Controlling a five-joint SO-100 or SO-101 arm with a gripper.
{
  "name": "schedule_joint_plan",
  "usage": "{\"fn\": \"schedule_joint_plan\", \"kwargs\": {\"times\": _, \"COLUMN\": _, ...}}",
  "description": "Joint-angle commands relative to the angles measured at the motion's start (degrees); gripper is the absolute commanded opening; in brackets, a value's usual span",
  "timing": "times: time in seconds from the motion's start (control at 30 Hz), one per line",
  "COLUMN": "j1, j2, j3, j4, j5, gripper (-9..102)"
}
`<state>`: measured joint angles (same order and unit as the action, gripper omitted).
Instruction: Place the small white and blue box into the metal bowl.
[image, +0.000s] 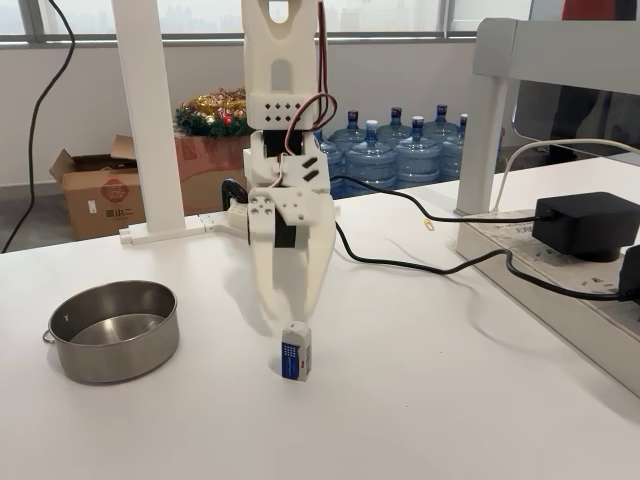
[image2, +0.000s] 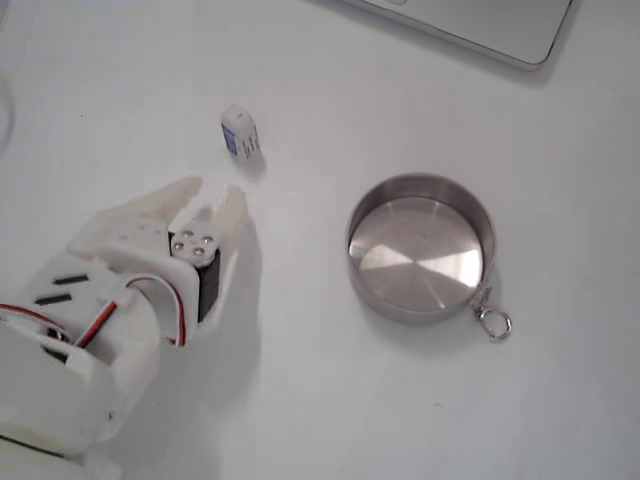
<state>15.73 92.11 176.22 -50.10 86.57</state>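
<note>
The small white and blue box stands upright on the white table, just in front of my gripper, whose white fingers point down and stop slightly above and behind it. In the other fixed view the box lies a short way beyond the fingertips of the gripper, apart from them. The fingers stand a little open with nothing between them. The metal bowl sits empty at the left; seen from above, the bowl is to the right of the gripper, its ring handle on the near rim.
A black cable runs across the table behind the arm to a black power adapter on a grey strip at the right. White frame posts stand behind. A grey flat device lies at the top edge.
</note>
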Motion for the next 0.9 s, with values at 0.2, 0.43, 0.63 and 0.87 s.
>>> {"fn": "schedule_joint_plan", "kwargs": {"times": 0.2, "j1": -0.35, "j2": -4.31, "j3": -6.94, "j4": -1.05, "j5": 3.08, "gripper": 18}}
{"fn": "schedule_joint_plan", "kwargs": {"times": 0.43, "j1": -0.44, "j2": -8.7, "j3": -11.69, "j4": -1.05, "j5": 3.16, "gripper": 19}}
{"fn": "schedule_joint_plan", "kwargs": {"times": 0.63, "j1": -1.58, "j2": -11.95, "j3": -15.12, "j4": -1.05, "j5": 3.16, "gripper": 19}}
{"fn": "schedule_joint_plan", "kwargs": {"times": 0.87, "j1": -1.58, "j2": -14.85, "j3": -18.37, "j4": -1.14, "j5": 3.16, "gripper": 19}}
